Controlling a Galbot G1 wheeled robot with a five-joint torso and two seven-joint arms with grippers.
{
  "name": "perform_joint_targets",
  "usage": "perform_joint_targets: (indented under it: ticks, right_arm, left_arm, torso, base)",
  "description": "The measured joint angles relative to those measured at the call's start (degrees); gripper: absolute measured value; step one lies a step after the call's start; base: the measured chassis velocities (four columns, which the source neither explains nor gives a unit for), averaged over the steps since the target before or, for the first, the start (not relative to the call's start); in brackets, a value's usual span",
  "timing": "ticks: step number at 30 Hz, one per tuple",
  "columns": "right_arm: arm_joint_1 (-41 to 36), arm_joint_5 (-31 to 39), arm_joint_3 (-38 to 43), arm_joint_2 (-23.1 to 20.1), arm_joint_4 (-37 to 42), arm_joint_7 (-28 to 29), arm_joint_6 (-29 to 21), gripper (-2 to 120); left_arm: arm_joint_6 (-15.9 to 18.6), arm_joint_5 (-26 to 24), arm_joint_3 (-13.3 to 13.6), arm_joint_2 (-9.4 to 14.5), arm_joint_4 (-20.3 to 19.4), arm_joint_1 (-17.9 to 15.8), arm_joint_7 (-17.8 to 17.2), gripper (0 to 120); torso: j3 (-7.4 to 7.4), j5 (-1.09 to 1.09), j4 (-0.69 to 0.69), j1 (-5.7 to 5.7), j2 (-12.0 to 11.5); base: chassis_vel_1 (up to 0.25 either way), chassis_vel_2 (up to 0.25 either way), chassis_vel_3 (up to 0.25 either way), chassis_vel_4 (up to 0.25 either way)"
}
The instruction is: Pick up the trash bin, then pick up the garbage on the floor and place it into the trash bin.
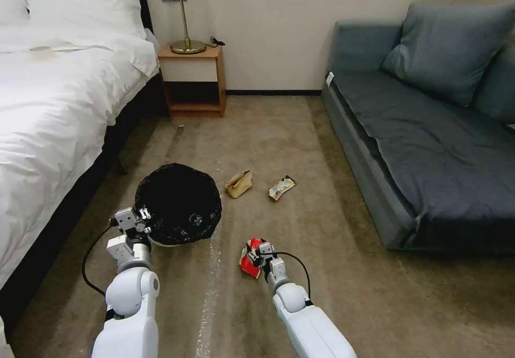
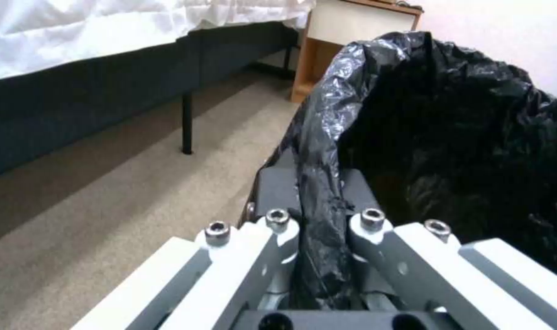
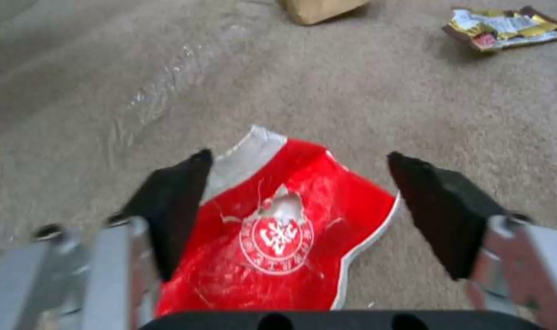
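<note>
Right wrist view showed the right hand spread wide, its 2 dark fingertips standing either side of the red snack packet, which lay flat on the carpet directly beneath and between them, touching neither as far as could be seen. The packet's long axis ran roughly along the hand's line of reach, so the fingers straddled its narrower width; closing them would likely have caught both side edges. In the head view the right hand sat low over the packet, while the left hand was pinched on the black-lined rim of the trash bin, just to the left of the packet. The left wrist view showed that hand's fingers pressed onto a fold of the bin liner. Farther ahead lay the tan paper bag and the yellow-and-black wrapper, well apart from both hands.
</note>
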Motion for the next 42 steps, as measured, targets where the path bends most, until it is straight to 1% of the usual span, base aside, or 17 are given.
perform_joint_targets:
  ticks: [1,3,8,27,33,37,42]
  right_arm:
    - [0.1,0.0,0.0,0.0,-0.2,0.0,0.0,84]
    - [0.2,-0.1,-0.1,0.0,-0.4,-0.1,0.0,95]
    - [0.5,0.1,-0.3,0.0,0.0,-0.8,0.5,100]
    - [-0.1,1.9,-1.3,0.0,2.3,-2.4,0.9,100]
    - [-0.5,4.1,-2.4,0.0,2.8,-3.6,1.6,100]
    - [0.5,6.0,-2.9,0.0,0.7,-3.8,1.5,100]
    - [0.9,6.9,-3.2,0.0,-0.1,-4.0,1.4,100]
  left_arm:
    - [0.0,0.1,0.1,-0.1,0.1,0.0,0.0,5]
    - [-0.1,0.4,0.1,-0.3,0.3,0.0,0.0,5]
    - [-0.3,0.7,0.0,-0.5,0.3,0.3,0.0,5]
    - [-0.3,1.3,-0.1,-0.7,0.0,0.4,0.1,5]
    - [-0.8,1.8,-0.4,-1.4,-0.2,0.8,0.3,5]
    - [-1.2,2.7,0.2,-2.3,-0.7,1.2,0.6,5]
    - [-1.2,3.3,0.3,-2.6,-1.0,1.1,0.7,5]
  torso:
    - [0.00,0.00,0.00,0.00,0.0]
    - [0.00,0.00,0.00,0.00,0.0]
    - [0.00,0.00,0.00,0.00,0.0]
    - [0.00,0.00,0.00,0.00,0.0]
    - [0.00,0.00,0.00,0.00,0.0]
    - [0.00,0.00,0.00,0.00,0.0]
    - [0.00,0.00,0.00,0.00,0.0]
  base:
    - [0.000,0.000,0.000,0.000]
    - [0.000,0.000,0.000,0.000]
    - [0.000,0.000,0.000,0.000]
    - [0.000,0.000,0.000,0.000]
    - [0.000,0.000,0.000,0.000]
    - [0.000,0.000,0.000,0.000]
    - [0.000,0.000,0.000,0.000]
